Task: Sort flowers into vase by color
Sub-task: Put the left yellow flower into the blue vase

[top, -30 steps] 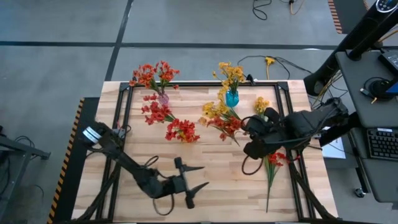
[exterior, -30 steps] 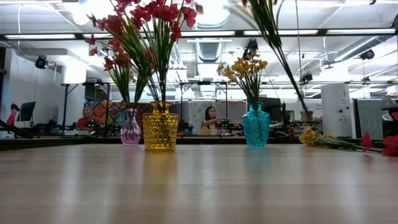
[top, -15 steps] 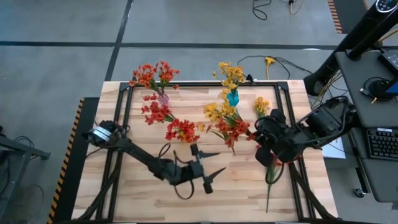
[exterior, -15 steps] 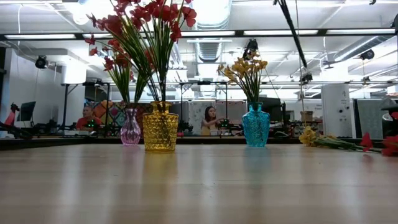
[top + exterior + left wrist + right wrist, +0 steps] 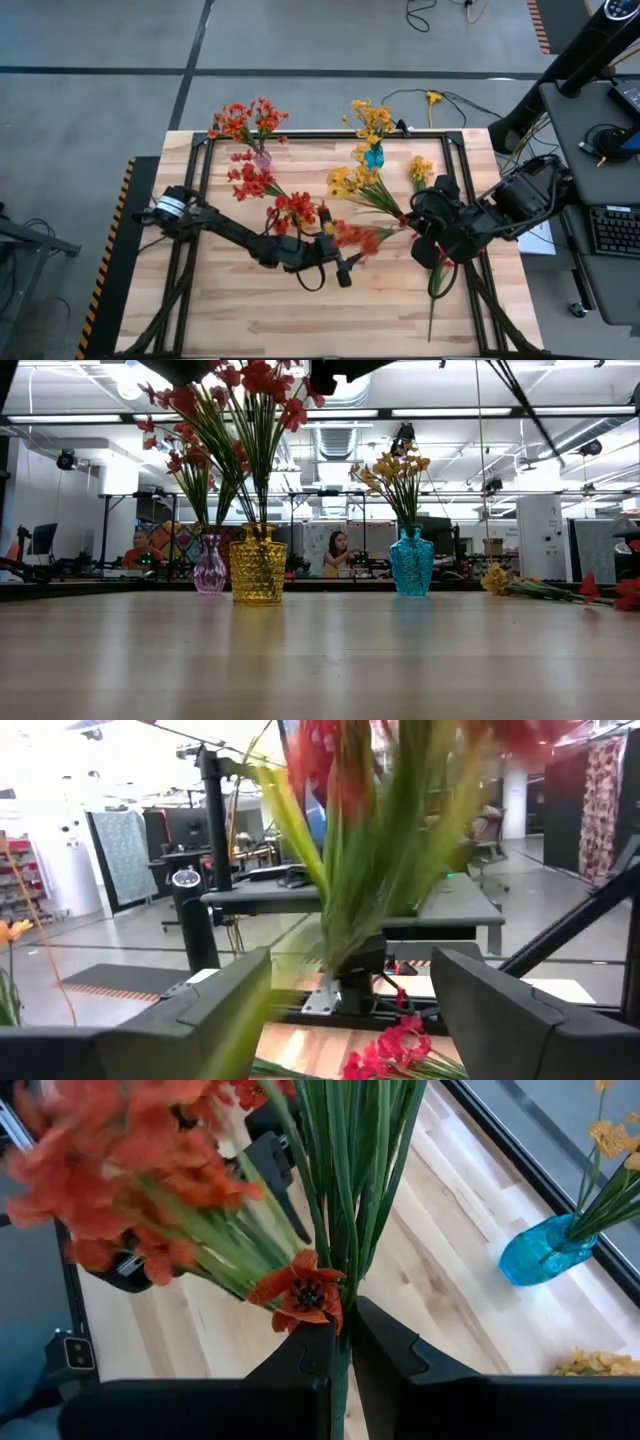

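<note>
Near the middle of the desk (image 5: 250,300), a mixed bunch of flowers (image 5: 365,195) is being held aloft by the right hand (image 5: 425,222), whose fingers are being pressed tight on the green stems, as the right wrist view shows. The bunch's long axis is being stretched from that hand toward the left arm, with the yellow heads pointing at the far edge and a blurred red-orange sprig (image 5: 352,238) reaching toward the left hand (image 5: 340,270). That left hand is being brought up just beside the red sprig, its fingers spread wide with the stems and blossoms filling the gap ahead of it in the left wrist view; nothing is yet being gripped by it. The left hand is judged the nearer one for taking the red sprig. Compared with half a second ago, the left arm is being extended farther toward the bunch, and the red sprig is being swung out sideways. A yellow vase (image 5: 258,565) with red flowers, a pink vase (image 5: 210,571) and a blue vase (image 5: 412,561) with yellow flowers are being left standing.
</note>
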Available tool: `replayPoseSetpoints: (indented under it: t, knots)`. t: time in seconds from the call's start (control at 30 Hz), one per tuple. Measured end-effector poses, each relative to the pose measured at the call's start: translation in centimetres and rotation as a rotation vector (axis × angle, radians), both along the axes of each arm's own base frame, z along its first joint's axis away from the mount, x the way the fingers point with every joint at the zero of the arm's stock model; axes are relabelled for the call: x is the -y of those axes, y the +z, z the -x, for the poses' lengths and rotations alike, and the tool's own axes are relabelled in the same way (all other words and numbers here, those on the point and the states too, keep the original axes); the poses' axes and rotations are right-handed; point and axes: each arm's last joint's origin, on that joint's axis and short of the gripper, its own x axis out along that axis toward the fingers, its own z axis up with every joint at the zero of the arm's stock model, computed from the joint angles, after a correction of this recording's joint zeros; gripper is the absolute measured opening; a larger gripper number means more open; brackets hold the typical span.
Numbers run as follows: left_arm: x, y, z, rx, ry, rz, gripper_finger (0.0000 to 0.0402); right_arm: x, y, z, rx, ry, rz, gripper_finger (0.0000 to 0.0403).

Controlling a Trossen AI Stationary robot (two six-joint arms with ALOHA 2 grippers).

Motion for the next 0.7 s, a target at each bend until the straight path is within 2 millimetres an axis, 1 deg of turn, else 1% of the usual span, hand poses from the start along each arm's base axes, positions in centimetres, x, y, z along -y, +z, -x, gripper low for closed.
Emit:
replayPoseSetpoints:
  t: [0.37,0.47,0.63,0.7]
  knots:
    - [0.00,0.04,-0.01,0.002,0.003,0.003,0.0257,0.19,-0.03,0.05,0.013,-0.031,0.044,0.0018]
    - [0.27,0.05,0.07,0.003,-0.003,0.004,0.0257,0.25,-0.07,0.00,0.023,-0.042,0.072,0.0018]
    - [0.33,0.13,0.09,0.009,-0.004,0.005,0.0257,0.17,0.13,-0.07,0.036,-0.035,0.050,0.0018]
    - [0.36,0.54,-0.03,0.024,-0.003,0.006,0.0257,0.10,0.08,-0.04,0.021,-0.020,0.029,0.0018]
